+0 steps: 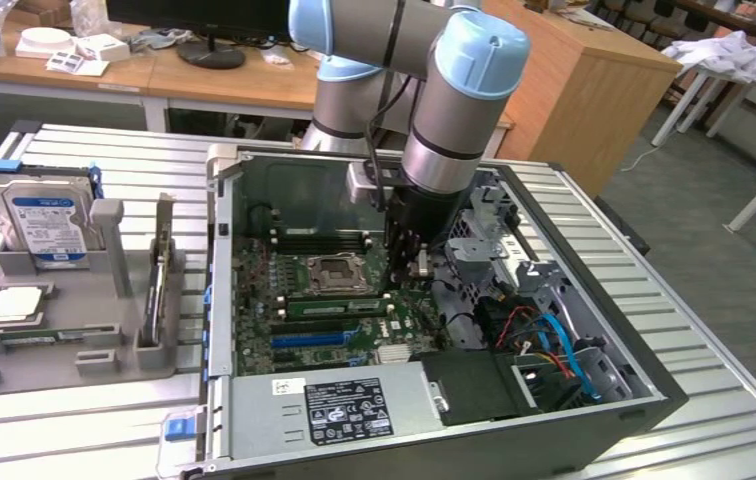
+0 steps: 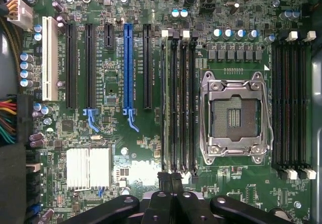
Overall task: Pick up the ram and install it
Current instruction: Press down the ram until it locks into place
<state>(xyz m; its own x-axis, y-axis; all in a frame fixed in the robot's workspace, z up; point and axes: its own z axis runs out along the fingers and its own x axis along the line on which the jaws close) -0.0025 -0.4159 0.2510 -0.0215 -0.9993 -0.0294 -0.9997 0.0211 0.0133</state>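
My gripper [image 1: 405,268] hangs inside the open computer case [image 1: 592,400], just above the motherboard [image 1: 291,335]. Its dark fingers are pressed together, with nothing visible between them. In the wrist view the gripper [image 2: 169,176] lines up with the end of the memory slots [image 2: 178,103] beside the empty processor socket [image 2: 234,116]. A long green ram stick [image 1: 334,305] sits in that bank of slots, close to the fingertips. Another thin ram-like stick [image 1: 161,285] stands on edge in the grey holder [image 1: 111,345] at the exterior view's left.
The grey holder also carries a silver-and-blue hard drive [image 1: 42,215] and a square silver processor [image 1: 15,305]. Cables [image 1: 552,335] and a drive cage [image 1: 492,235] crowd the case's right side. A power supply [image 1: 338,405] sits at the front. A second slot bank [image 2: 292,103] lies beyond the socket.
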